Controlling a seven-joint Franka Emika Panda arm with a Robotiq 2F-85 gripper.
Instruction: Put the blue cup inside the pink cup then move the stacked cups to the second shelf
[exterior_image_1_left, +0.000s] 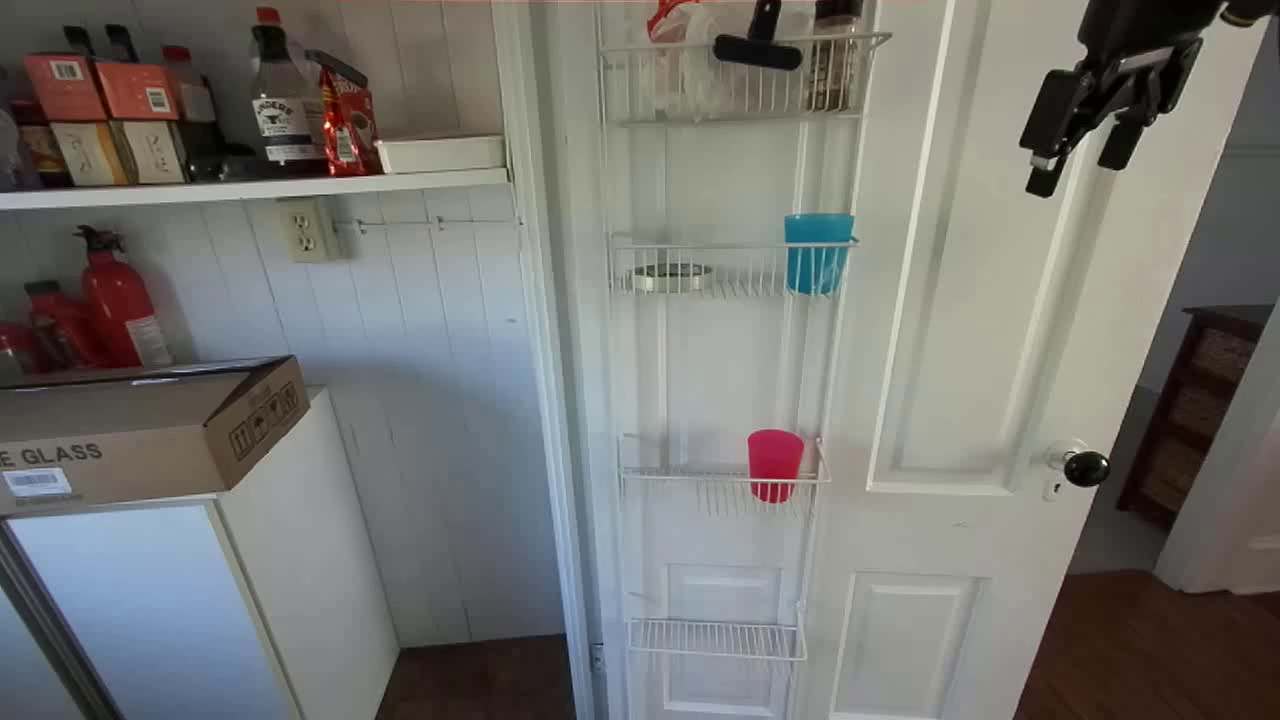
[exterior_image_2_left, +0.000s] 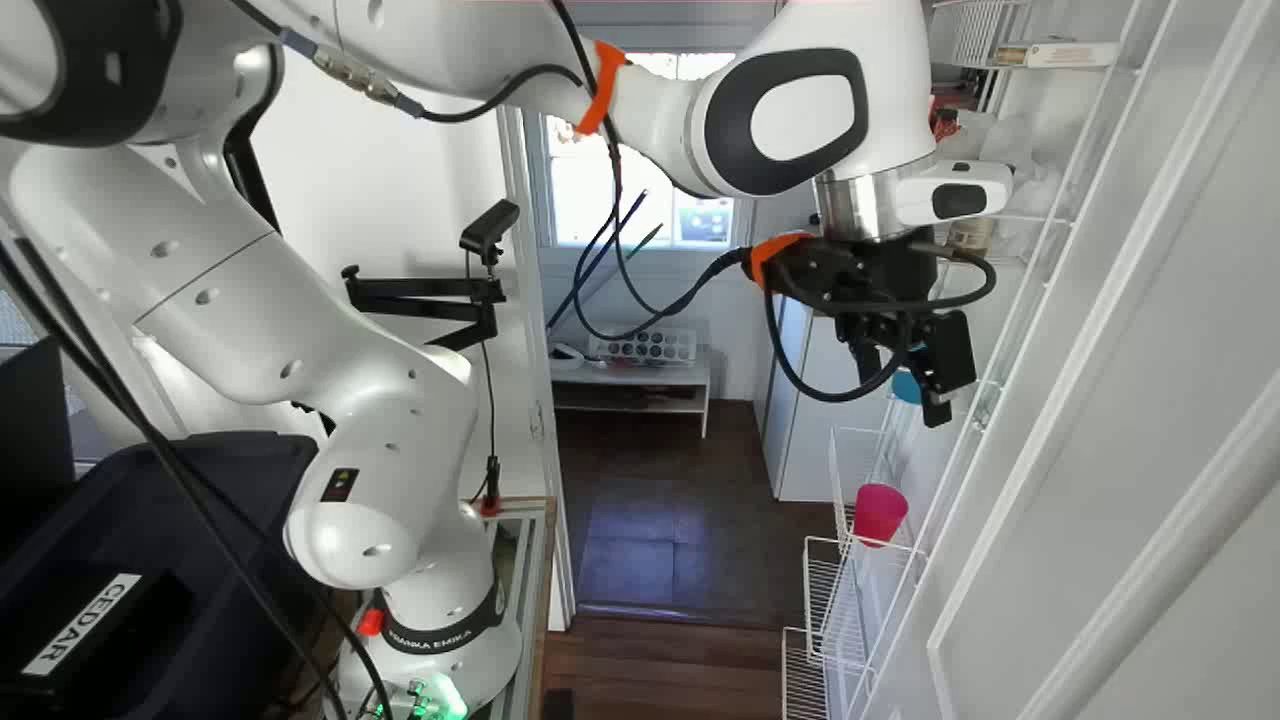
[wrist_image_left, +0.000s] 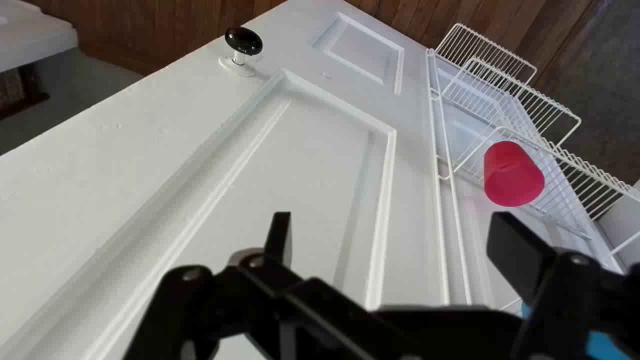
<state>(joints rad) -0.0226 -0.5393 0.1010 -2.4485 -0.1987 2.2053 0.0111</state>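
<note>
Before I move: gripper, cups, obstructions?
Gripper open, empty. Blue cup on second shelf, pink cup on tier below, not nested. Possible snags: wire front across blue cup's lower part; round object sharing its shelf.

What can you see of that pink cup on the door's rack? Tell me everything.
The pink cup is a plain, bright pink tumbler without a visible handle, apparently plastic. It tapers, standing upright with its wider end up. It rests in a white wire basket one tier below the blue cup, near the end toward the doorknob. The basket's front passes across its lower part. Nothing grips it; the hand is well away.
</note>
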